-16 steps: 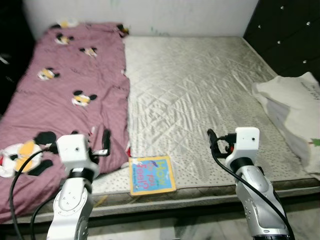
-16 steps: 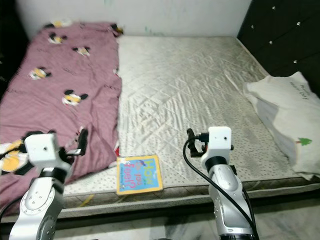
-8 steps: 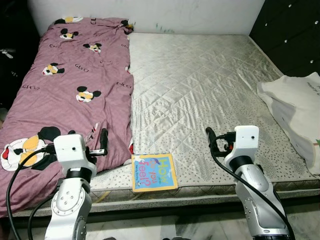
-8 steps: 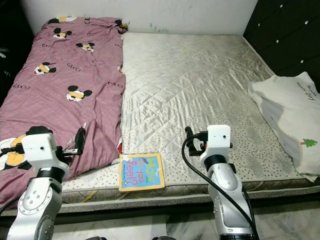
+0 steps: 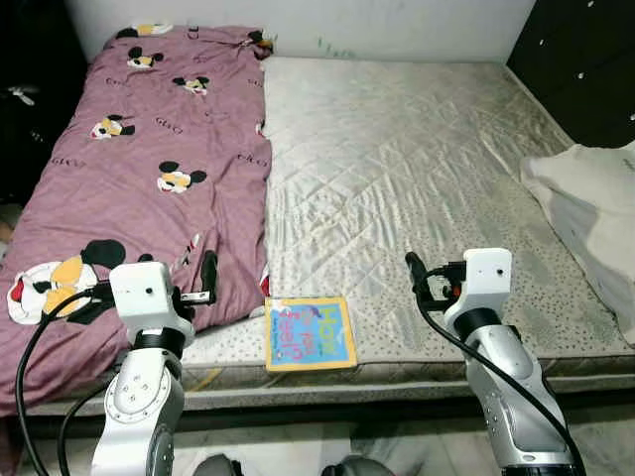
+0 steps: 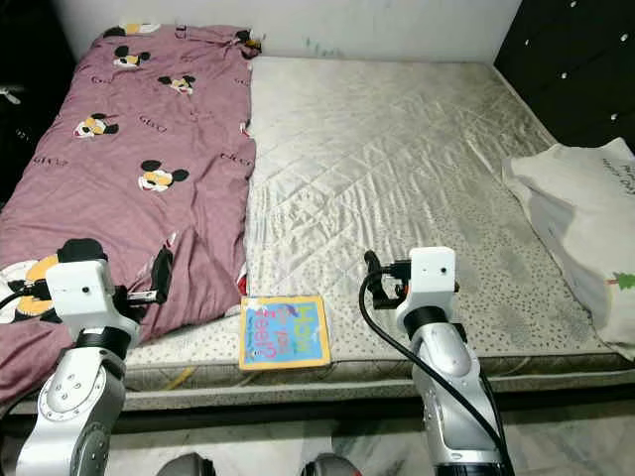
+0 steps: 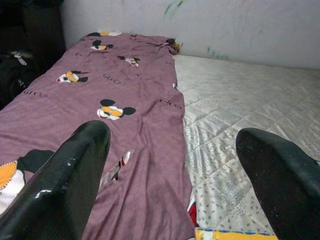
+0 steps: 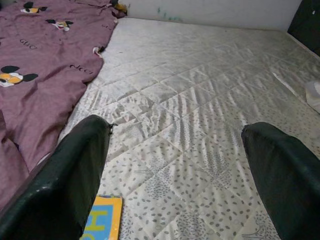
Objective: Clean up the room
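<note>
Both tools, left and right, are hovering with fingers apart on either side of a picture book lying at the mattress edge.

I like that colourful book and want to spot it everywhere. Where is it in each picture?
Left eye view: the book lies at the mattress's near edge, between the two arms.
Right eye view: same spot.
Left wrist view: just its yellow top edge.
Right wrist view: one corner.
Shared landmark: the purple cartoon-mouse blanket lies beside it.
</note>
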Motion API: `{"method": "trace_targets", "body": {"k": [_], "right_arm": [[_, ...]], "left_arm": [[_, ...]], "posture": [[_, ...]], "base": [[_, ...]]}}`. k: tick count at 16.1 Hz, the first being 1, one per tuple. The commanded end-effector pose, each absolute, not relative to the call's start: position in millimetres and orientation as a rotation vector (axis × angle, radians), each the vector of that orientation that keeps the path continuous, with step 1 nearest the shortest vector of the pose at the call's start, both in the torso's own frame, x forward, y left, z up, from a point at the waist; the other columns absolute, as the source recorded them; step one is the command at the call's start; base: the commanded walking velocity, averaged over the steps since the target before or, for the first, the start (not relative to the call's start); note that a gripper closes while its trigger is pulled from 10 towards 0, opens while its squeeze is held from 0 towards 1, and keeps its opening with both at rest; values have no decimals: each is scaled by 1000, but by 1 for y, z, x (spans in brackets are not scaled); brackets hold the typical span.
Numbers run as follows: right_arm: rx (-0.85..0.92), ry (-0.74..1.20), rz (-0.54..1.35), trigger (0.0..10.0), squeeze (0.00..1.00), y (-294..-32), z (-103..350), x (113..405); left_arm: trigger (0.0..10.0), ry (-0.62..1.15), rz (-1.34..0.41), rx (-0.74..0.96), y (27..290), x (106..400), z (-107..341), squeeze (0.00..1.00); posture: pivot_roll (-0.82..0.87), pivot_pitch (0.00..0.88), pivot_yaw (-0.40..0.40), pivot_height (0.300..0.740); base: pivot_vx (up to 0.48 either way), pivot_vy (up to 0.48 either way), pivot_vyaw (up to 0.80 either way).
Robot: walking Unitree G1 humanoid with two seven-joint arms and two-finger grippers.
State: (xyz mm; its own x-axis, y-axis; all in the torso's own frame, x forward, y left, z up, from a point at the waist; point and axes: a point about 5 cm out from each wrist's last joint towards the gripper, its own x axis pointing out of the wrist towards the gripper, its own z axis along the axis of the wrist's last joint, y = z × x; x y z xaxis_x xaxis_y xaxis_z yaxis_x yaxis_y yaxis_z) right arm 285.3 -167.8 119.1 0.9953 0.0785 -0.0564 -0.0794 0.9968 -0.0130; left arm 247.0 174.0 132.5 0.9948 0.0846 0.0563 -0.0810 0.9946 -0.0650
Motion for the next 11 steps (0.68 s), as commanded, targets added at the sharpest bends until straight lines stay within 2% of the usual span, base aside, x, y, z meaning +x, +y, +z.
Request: {"method": "trace_targets", "body": {"k": [1,7,11], "right_arm": [[-14,62,85,10000,0,-169,119,285],[-20,64,91,10000,0,-170,117,285],[-41,62,111,10000,0,-168,116,287]], "left_arm": [[10000,-45,92,-63,175,245,131,0],[10000,-54,75,-66,170,249,132,0],[10000,-60,72,-57,170,252,132,0]], "posture": [[-33,132,-58,638],[-34,126,-58,560],[-35,122,-58,552]], "base": [[0,0,0],[0,0,0],[0,0,0]]}}
